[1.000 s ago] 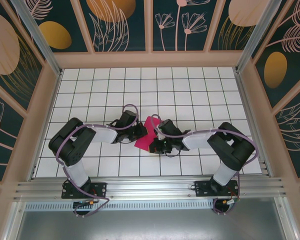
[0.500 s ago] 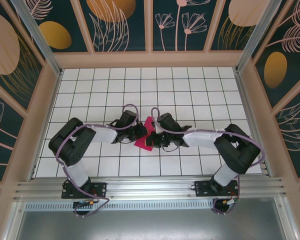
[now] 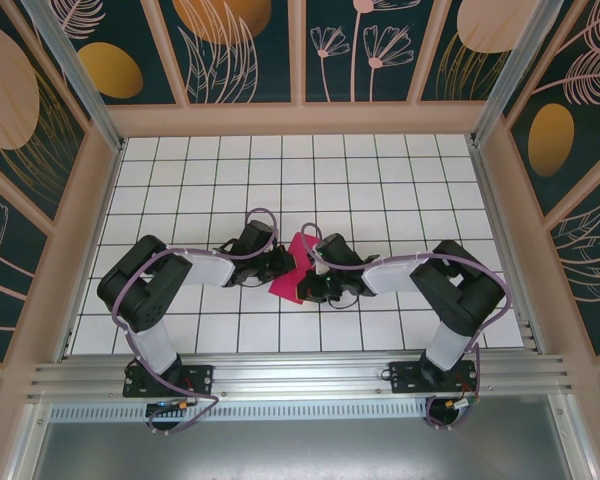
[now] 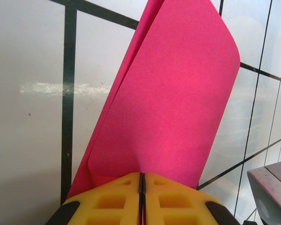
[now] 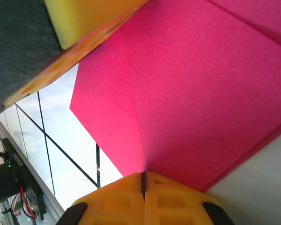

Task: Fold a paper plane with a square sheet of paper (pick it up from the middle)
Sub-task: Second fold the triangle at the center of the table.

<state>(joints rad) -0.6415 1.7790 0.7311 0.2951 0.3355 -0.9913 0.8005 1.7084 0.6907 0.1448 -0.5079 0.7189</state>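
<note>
so the pink sheet of paper lay mid-desk between the arms, left fingers and right fingers each clamped on opposite edges, long axis probably pointing away from the bases

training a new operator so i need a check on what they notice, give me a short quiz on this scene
1. True or false: the left tool is shut on the pink paper.
2. The right tool is: A open above the paper; B shut on the paper; C resting on bare tile.
3. Fill in: in the top view the paper sits between the two ___.
Key: 1 true; 2 B; 3 tools.
</note>
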